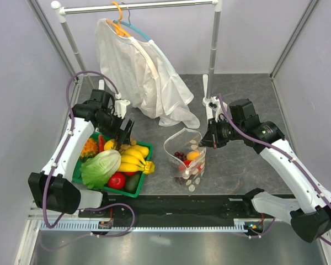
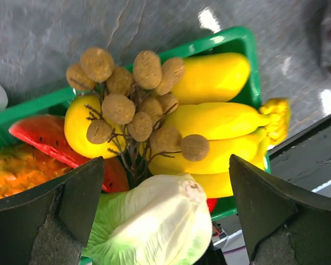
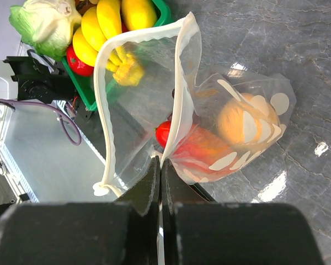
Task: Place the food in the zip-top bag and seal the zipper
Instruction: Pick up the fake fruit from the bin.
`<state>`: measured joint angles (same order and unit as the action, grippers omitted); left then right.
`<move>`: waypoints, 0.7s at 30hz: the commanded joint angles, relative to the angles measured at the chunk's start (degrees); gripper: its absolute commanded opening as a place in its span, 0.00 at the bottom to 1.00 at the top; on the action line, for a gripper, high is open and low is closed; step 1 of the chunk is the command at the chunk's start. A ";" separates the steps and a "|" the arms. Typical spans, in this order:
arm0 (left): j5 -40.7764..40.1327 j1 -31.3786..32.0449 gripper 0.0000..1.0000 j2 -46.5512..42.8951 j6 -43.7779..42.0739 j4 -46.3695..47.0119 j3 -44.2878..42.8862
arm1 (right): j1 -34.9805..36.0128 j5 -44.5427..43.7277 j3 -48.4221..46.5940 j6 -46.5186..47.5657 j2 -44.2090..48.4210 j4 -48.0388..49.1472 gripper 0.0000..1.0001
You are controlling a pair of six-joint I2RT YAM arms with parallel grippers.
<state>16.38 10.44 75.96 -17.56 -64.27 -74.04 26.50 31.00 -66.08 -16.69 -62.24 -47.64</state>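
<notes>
Looking near to far, what could go wrong from here? (spotter)

Nearest trouble is the green basket (image 2: 231,37) at 8 o'clock on the bench (image 1: 248,94). The tan berry bunch (image 2: 135,105) I want lies across the bananas (image 2: 215,118), with the lettuce head (image 2: 154,226) crowding in at its 6 o'clock. If I come straight down, I judge I could pinch a banana or a lettuce leaf along with it. I could also catch only the thin stems and have the bunch swing loose. (me)

And the bag? (spotter)

The zip-top bag (image 1: 187,163) sits just beside the basket at its 3 o'clock, near the bench's centre. Its mouth seems to open toward 12 o'clock, and the peach (image 3: 243,118) and grape bunch (image 1: 179,156) are already inside. It's soft and propped by a single pinch, so the mouth could sag narrow. The berries could also snag on the zipper (image 3: 179,83) and drag the bag over, spilling the fruit. (me)

And the end effectors? (spotter)

My left end effector (image 2: 165,165) is spread as wide as it goes and hangs over the berries. It holds nothing, and I see no contact. My right end effector (image 3: 160,165), at the bag's 2 o'clock, is pinched fully closed on the bag's rim at the zipper strip. (me)
</notes>
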 commanded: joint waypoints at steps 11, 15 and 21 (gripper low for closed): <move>-9.53 -0.15 1.00 4.54 0.86 13.03 10.14 | -0.05 0.29 -0.18 0.16 0.80 1.41 0.00; -9.09 -0.15 0.94 5.60 1.39 14.70 11.02 | -0.05 0.28 -0.54 0.08 0.45 1.49 0.00; -8.30 -0.15 0.69 5.95 1.65 16.55 11.64 | -0.05 0.28 -0.54 -0.01 0.01 1.67 0.00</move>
<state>7.66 10.46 81.69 -16.78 -50.48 -62.54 26.50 31.00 -66.04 -16.71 -62.22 -47.57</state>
